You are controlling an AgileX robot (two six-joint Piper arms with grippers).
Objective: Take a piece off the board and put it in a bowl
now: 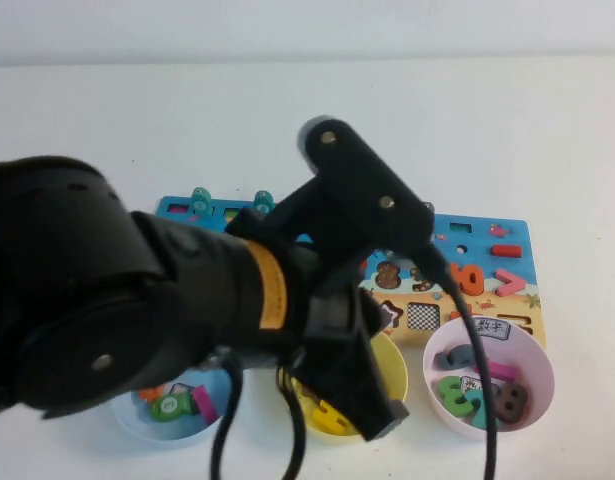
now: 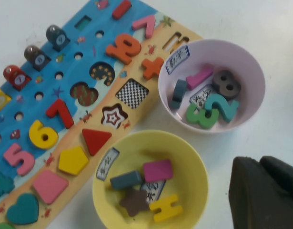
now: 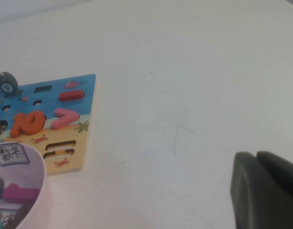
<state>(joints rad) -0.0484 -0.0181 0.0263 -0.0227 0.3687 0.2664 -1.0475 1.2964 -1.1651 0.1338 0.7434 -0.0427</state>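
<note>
The teal "2" (image 2: 222, 107) lies in the pink bowl (image 2: 251, 71), touching a green "3" (image 2: 199, 116). It looks light, stiff, best pinched by its edges. Left gripper (image 1: 382, 415) hovers beside the yellow bowl (image 1: 392, 360), right gripper (image 3: 265, 191) over bare surface (grip states: cannot tell).

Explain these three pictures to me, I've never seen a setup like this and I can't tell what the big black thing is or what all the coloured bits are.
The big black shape is the robot's left arm, seen from a raised camera behind it. The other two pictures come from cameras on each wrist.

On the white table lies a wooden puzzle board with coloured numbers and shapes. In front of it stand three bowls: a pink bowl, a yellow bowl and a light blue bowl, each holding pieces. A teal "2" already lies in the pink one.

The left gripper hangs above the table beside the yellow and pink bowls, holding nothing. The right gripper is over bare table beyond the board's right end, also empty.
</note>
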